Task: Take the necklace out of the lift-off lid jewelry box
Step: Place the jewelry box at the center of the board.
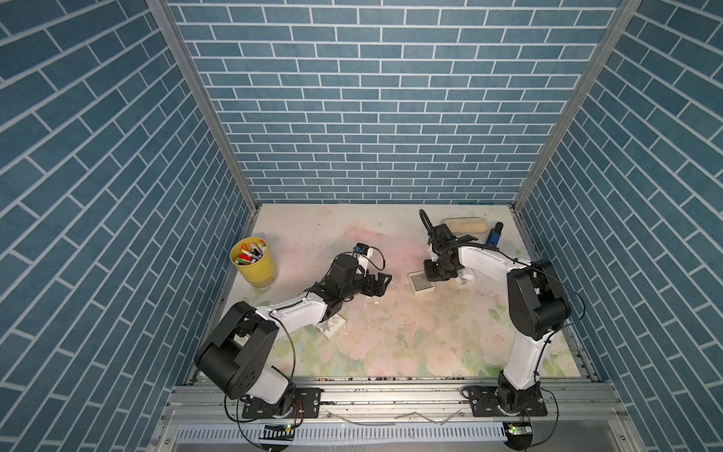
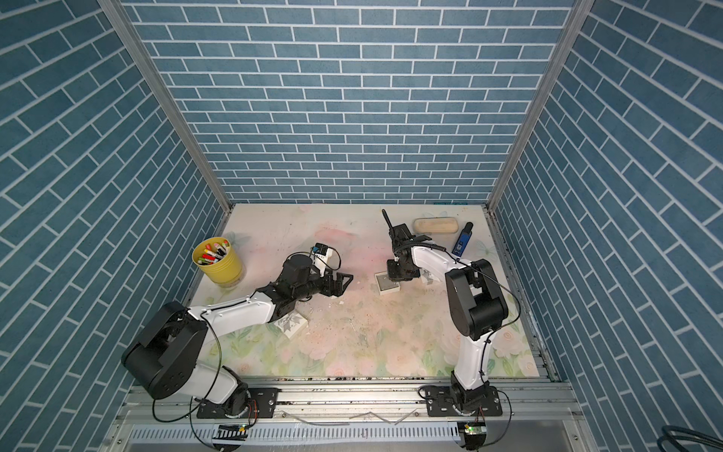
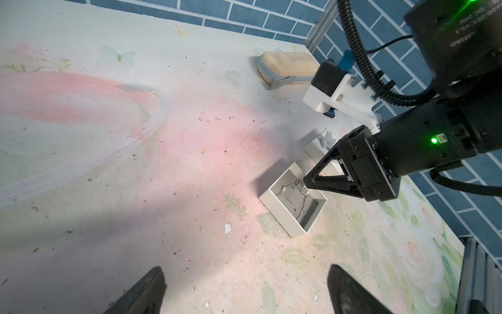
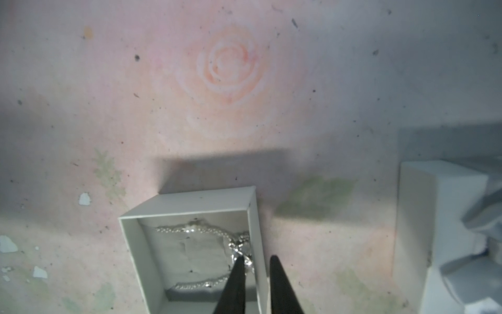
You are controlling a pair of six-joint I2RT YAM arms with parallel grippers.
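The white jewelry box (image 1: 421, 287) (image 2: 388, 289) stands lidless on the floral table, right of centre. A silver necklace (image 4: 190, 229) (image 3: 301, 202) lies on its grey pad. My right gripper (image 4: 256, 257) (image 1: 432, 278) points down at the box's right side with its jaws slightly apart. One finger is inside, touching the chain's bunched part. The other finger is outside the box wall (image 4: 254, 217). Nothing is clamped between them. My left gripper (image 3: 245, 269) (image 1: 385, 282) hovers wide open and empty to the left of the box (image 3: 282, 217).
A white patterned box part (image 1: 467, 276) (image 4: 434, 217) sits just right of the jewelry box. Another white patterned box (image 1: 332, 325) lies under my left arm. A yellow cup of markers (image 1: 254, 264) stands far left. A tan case (image 1: 465, 226) and a blue device (image 1: 493, 235) lie at the back right.
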